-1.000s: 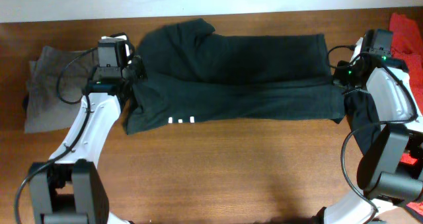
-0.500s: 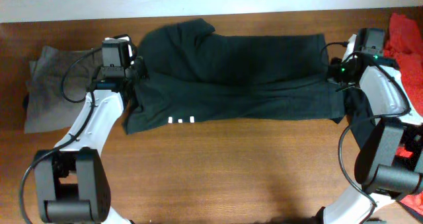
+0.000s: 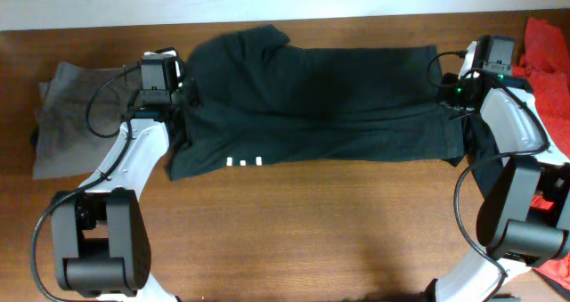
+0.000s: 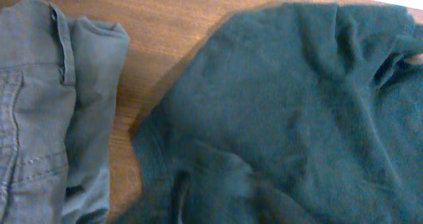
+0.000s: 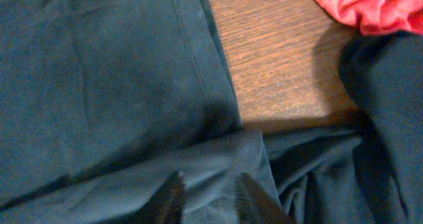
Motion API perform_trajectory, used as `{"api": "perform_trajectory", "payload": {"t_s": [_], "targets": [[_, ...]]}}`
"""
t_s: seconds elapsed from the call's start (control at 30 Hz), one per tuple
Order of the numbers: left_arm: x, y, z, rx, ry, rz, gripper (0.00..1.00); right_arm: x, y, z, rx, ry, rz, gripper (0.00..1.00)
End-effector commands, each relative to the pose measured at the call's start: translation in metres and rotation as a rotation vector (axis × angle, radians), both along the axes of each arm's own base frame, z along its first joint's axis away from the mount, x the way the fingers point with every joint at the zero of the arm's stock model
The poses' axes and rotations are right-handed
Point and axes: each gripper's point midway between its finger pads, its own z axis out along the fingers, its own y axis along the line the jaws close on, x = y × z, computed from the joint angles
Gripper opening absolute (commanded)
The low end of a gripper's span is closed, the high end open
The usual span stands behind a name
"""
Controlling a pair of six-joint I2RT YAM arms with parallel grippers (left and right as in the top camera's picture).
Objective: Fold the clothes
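Note:
A dark green garment (image 3: 312, 97) lies spread across the middle of the table. My left gripper (image 3: 183, 102) is at its left edge. In the left wrist view the fingers are out of sight; they are opening above the cloth (image 4: 297, 98). My right gripper (image 3: 450, 93) is at the garment's right edge. In the right wrist view its fingers (image 5: 211, 194) are opening above a fold of the top layer (image 5: 119, 85), next to the hem.
Folded grey trousers (image 3: 67, 115) lie at the left, also in the left wrist view (image 4: 39, 112). A red cloth (image 3: 545, 44) lies at the far right and shows in the right wrist view (image 5: 370, 9). Another dark garment (image 3: 485, 151) lies beside the right arm.
The right gripper has moved a little toward the far edge of the table and the left one has come down a little, both keeping to the garment's side edges. The garment's outline has hardly changed.

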Motion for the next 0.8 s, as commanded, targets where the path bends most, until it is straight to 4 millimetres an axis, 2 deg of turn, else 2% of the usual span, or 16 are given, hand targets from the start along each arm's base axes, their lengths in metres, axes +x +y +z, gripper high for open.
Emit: {"api": "perform_trajectory", "payload": {"t_s": [0.0, 0.03, 0.1, 0.13, 0.2, 0.27, 0.37, 0.43, 0.53, 0.63, 0.67, 0.73, 0.77], "targets": [[0.001, 0.006, -0.003, 0.006, 0.004, 0.019, 0.87, -0.002, 0.0, -0.006, -0.005, 0.018, -0.002, 0.4], [-0.001, 0.006, -0.004, 0.006, 0.013, 0.019, 0.95, -0.003, 0.0, -0.006, -0.003, 0.026, -0.003, 0.42], [-0.006, 0.007, -0.01, 0.007, 0.043, 0.018, 0.97, -0.007, 0.0, -0.009, -0.002, 0.045, -0.005, 0.44], [-0.018, 0.004, -0.02, -0.004, 0.106, 0.005, 0.99, -0.014, 0.0, -0.012, -0.001, 0.074, -0.008, 0.45], [-0.036, -0.006, -0.034, -0.046, 0.202, -0.034, 0.99, -0.027, 0.001, -0.018, 0.0, 0.135, -0.015, 0.45], [-0.058, -0.016, -0.047, -0.091, 0.307, -0.067, 0.99, -0.042, 0.005, -0.024, 0.014, 0.201, -0.015, 0.5], [-0.101, -0.014, -0.066, -0.093, 0.497, -0.058, 0.99, -0.069, 0.011, -0.032, 0.038, 0.314, -0.014, 0.52], [-0.116, -0.012, -0.072, -0.081, 0.557, -0.049, 0.99, -0.078, 0.011, -0.036, 0.034, 0.351, -0.019, 0.52], [-0.124, -0.011, -0.079, -0.079, 0.58, -0.046, 0.99, -0.086, 0.01, -0.044, 0.027, 0.377, -0.023, 0.52], [-0.129, -0.011, -0.085, -0.079, 0.59, -0.046, 0.89, -0.091, 0.006, -0.047, 0.002, 0.395, -0.032, 0.52], [-0.131, -0.011, -0.088, -0.079, 0.594, -0.046, 0.78, -0.092, 0.005, -0.048, -0.003, 0.397, -0.036, 0.52], [-0.136, -0.01, -0.093, -0.078, 0.609, -0.045, 0.64, -0.091, 0.005, -0.049, -0.004, 0.398, -0.039, 0.52], [-0.142, -0.009, -0.098, -0.07, 0.625, -0.04, 0.51, -0.092, 0.005, -0.05, -0.005, 0.402, -0.04, 0.52]]}}
